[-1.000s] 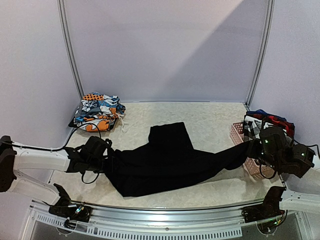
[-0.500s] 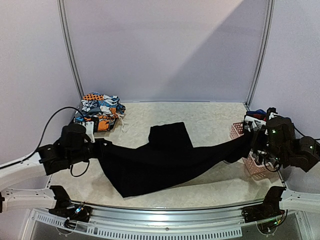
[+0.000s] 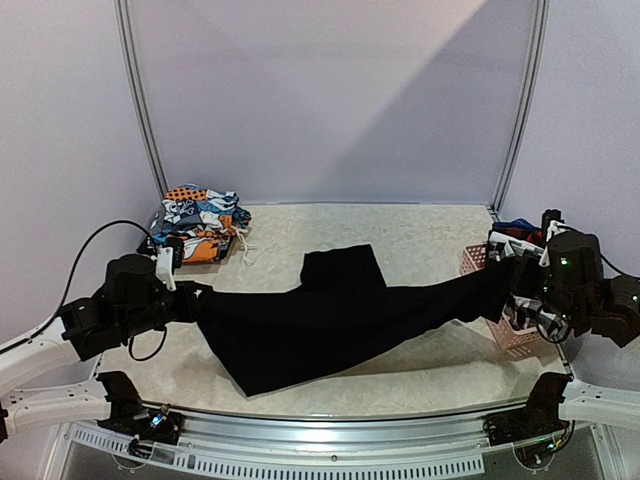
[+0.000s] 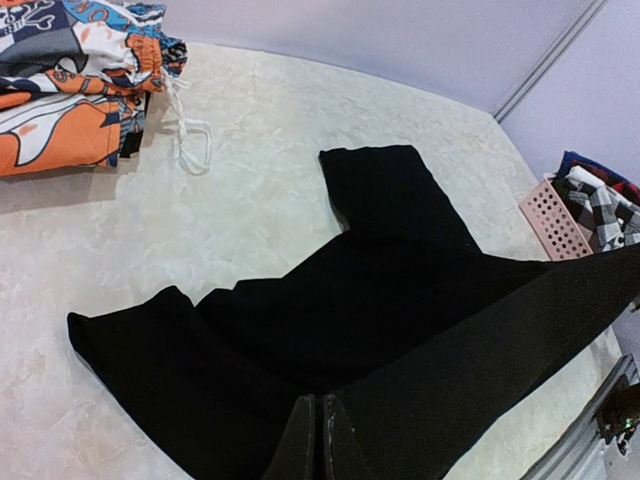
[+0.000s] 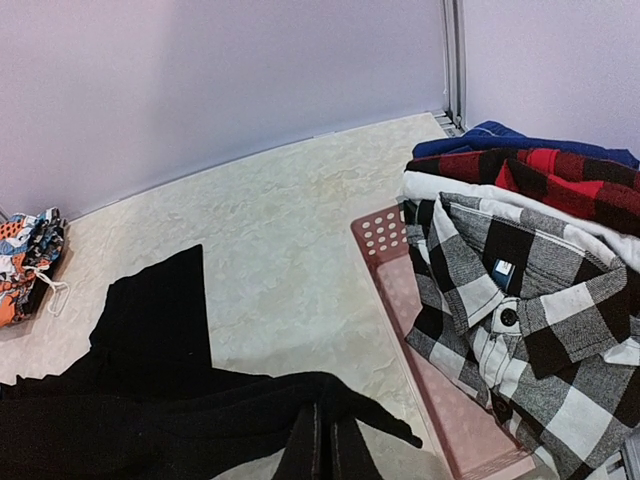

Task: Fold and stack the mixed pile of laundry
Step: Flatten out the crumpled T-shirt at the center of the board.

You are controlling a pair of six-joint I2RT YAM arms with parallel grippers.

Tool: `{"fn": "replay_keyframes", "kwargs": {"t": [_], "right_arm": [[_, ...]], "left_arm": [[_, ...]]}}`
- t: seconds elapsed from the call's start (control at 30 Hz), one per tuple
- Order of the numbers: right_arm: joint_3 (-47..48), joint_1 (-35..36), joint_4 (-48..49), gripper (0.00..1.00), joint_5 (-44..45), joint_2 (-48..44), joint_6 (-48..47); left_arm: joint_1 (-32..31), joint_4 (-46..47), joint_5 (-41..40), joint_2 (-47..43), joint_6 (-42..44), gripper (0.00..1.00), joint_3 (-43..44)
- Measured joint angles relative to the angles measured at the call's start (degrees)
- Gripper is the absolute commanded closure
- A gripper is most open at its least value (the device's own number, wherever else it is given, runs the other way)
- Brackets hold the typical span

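While the large black garment (image 3: 330,320) is stretched across the table (image 3: 420,230), the step in hand is judged to be the spreading-out before a first fold. The left gripper (image 4: 316,440) is seen clamped tight on the cloth's left end, with black fabric pinched between its fingers. The right gripper (image 5: 325,440) is likewise closed on the other end, just beside the pink basket (image 5: 385,240). The garment is held up along the line between the two grips, while its lower part and one long flap pointing to the far side are left lying on the table in the middle. A folded stack of printed pieces (image 3: 195,225) is set at the far left corner, well apart from the action. The checked shirt (image 5: 520,330) and the red plaid (image 5: 560,170) are piled in the basket, not yet dealt with.

Next, it is judged, the cloth must be laid down flat and smooth, with both grips kept level so that no twist is left in. The far flap will need to be brought into line before any fold is made.

Against a second ago, the left arm has been raised and drawn back. Its jaws, then partly apart at the cloth's edge, have been shut. The right gripper has been carried a little further right and up, and the slack has been taken out, so the upper edge is pulled straighter.
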Motion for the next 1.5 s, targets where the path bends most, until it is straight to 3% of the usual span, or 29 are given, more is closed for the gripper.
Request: {"fn": "replay_keyframes", "kwargs": {"t": [0.33, 0.63, 1.17, 1.5], "right_arm": [[1.8, 0.0, 0.7, 1.00, -0.9, 0.1, -2.3], [17.6, 0.0, 3.9, 1.00, -8.7, 3.5, -8.9], [31.3, 0.0, 7.0, 1.00, -28.4, 6.2, -22.3], [42.7, 0.0, 7.9, 1.00, -30.9, 7.0, -27.5]], "left_arm": [[-3.2, -1.8, 4.0, -1.9, 1.2, 1.00, 2.9], [-4.0, -8.2, -3.1, -4.0, 6.6, 1.00, 25.2], [-4.0, -13.2, -10.1, -0.9, 14.6, 1.00, 44.9], [-4.0, -13.9, -12.7, 0.9, 19.8, 1.00, 56.4]]}}
